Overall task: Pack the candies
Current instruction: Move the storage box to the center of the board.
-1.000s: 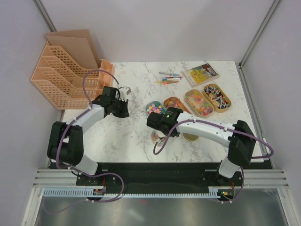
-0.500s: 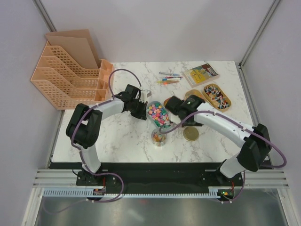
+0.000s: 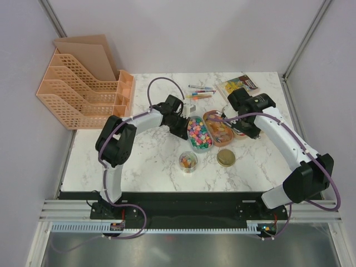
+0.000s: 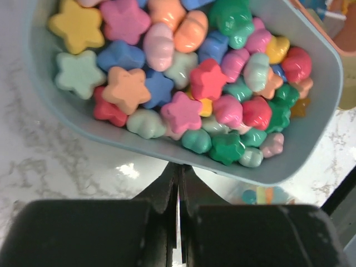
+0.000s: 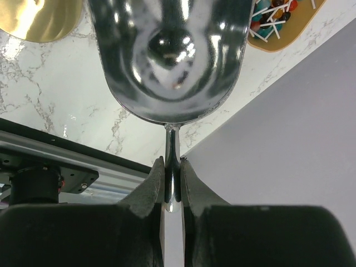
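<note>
The candies [image 3: 199, 133] [image 4: 183, 83] are bright stars and shells heaped in a grey-blue oval tray [image 4: 325, 83]. My left gripper [image 3: 182, 125] [image 4: 179, 166] is shut, its tips pressed against the tray's near wall just under the rim. My right gripper [image 3: 245, 128] [image 5: 172, 161] is shut on the thin handle of a shiny metal scoop [image 5: 167, 55], whose bowl is empty. It hovers at the back right over the wooden trays. A small clear jar [image 3: 188, 161] with a few candies stands in front of the grey-blue tray.
A gold lid [image 3: 225, 158] lies right of the jar. A wooden tray [image 3: 217, 128] of orange and brown sweets sits beside the grey-blue tray, and a lollipop tray [image 5: 275, 22] lies near the table's right edge. Pens [image 3: 199, 92], a booklet [image 3: 238, 86] and an orange file rack [image 3: 83, 86] are behind.
The left arm has swung right and the candy tray has shifted right with it. The right arm has moved away from the jar to the back right.
</note>
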`<state>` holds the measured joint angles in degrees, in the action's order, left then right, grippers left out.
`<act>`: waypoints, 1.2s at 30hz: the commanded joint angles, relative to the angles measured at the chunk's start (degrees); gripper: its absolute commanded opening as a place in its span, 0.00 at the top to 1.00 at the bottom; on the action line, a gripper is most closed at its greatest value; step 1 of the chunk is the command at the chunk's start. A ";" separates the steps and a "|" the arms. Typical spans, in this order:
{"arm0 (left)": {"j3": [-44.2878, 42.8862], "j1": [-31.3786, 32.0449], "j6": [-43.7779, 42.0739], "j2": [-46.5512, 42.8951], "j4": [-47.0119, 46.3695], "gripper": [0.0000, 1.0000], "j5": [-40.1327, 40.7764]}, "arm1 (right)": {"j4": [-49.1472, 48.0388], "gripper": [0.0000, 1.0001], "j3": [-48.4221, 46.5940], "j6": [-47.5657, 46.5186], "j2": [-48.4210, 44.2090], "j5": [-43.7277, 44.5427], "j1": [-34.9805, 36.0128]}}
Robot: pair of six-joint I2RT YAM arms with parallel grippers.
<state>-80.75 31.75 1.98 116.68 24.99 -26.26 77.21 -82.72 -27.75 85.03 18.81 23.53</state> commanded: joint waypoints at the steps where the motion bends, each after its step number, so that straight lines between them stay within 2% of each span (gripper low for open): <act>1: -4.67 2.61 1.98 1.61 0.67 0.98 -3.71 | 3.12 1.00 -2.36 1.64 -0.84 -1.32 -0.50; 15: -20.14 4.82 1.98 10.75 4.97 0.98 -5.99 | 5.93 1.00 3.09 1.73 0.13 -1.67 -1.29; 21: -20.42 4.82 0.75 9.45 7.69 0.98 -6.35 | 5.85 1.00 4.49 1.82 -1.01 -1.76 -1.29; 22: -19.80 4.73 0.57 8.22 8.40 0.95 -6.35 | 5.67 1.00 4.41 1.73 -1.10 -1.84 -1.38; 24: -16.73 4.29 0.13 2.87 9.63 0.77 -5.65 | 5.76 1.00 3.27 1.47 -1.19 -2.55 -1.38; 25: -14.72 3.94 -0.13 0.93 10.77 0.65 -5.12 | 5.76 1.00 2.83 1.38 -1.01 -2.72 -1.29; 28: -13.12 2.45 -0.31 -6.98 11.57 0.50 -4.94 | 5.67 1.00 0.02 0.50 -0.22 -6.06 -1.38; 30: -14.34 2.00 -0.74 -9.80 12.09 0.46 -4.94 | 5.76 1.00 -2.35 -0.20 0.92 -7.99 -1.29; 32: -17.06 2.00 -0.84 -10.33 11.84 0.53 -6.60 | 5.76 1.00 -4.90 -0.99 2.06 -10.27 -1.03; 33: -18.12 2.00 -0.40 -9.81 11.66 0.63 -7.74 | 5.93 1.00 -5.69 -1.43 2.33 -10.80 -0.59; 34: -20.13 2.00 0.39 -9.29 11.31 0.90 -10.10 | 5.93 1.00 -6.40 -1.95 2.76 -11.07 -0.07; 35: -21.10 1.92 1.35 -8.50 10.70 0.96 -11.34 | 5.93 1.00 -7.71 -2.22 3.46 -11.33 0.29; 36: -22.16 1.91 3.54 -6.49 10.60 0.94 -12.75 | 6.11 1.00 -8.24 -2.48 3.73 -11.77 1.33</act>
<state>-99.55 33.50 3.03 107.96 36.67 -33.39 77.62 -87.42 -28.67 87.68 10.31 23.16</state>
